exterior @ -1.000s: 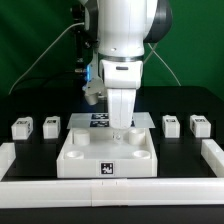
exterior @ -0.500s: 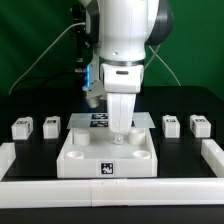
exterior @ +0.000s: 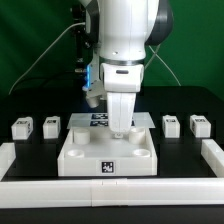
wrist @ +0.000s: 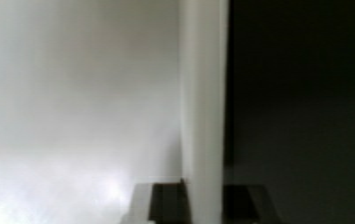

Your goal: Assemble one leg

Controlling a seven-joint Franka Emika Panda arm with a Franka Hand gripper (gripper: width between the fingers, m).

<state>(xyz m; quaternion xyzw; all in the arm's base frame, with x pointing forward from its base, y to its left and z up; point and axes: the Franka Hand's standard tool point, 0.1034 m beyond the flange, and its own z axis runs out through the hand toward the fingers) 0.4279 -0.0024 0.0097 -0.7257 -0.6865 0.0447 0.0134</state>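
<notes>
Apparently nothing is assembled yet: four legs (exterior: pixel 50 125) lie beside the tray (exterior: pixel 80 165), two either side, and the gripper (exterior: pixel 120 130), jaws apart or together I cannot tell, hangs at the tray's rear rim.

Smooth white plastic tray (exterior: pixel 75 165), matt black table (exterior: pixel 38 150), glossy white arm shell (exterior: pixel 125 30), matt white plastic leg (exterior: pixel 22 128)

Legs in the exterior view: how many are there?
4. Two legs sit at the exterior view's left of the tray, two at its right. The arm may hide more.
</notes>
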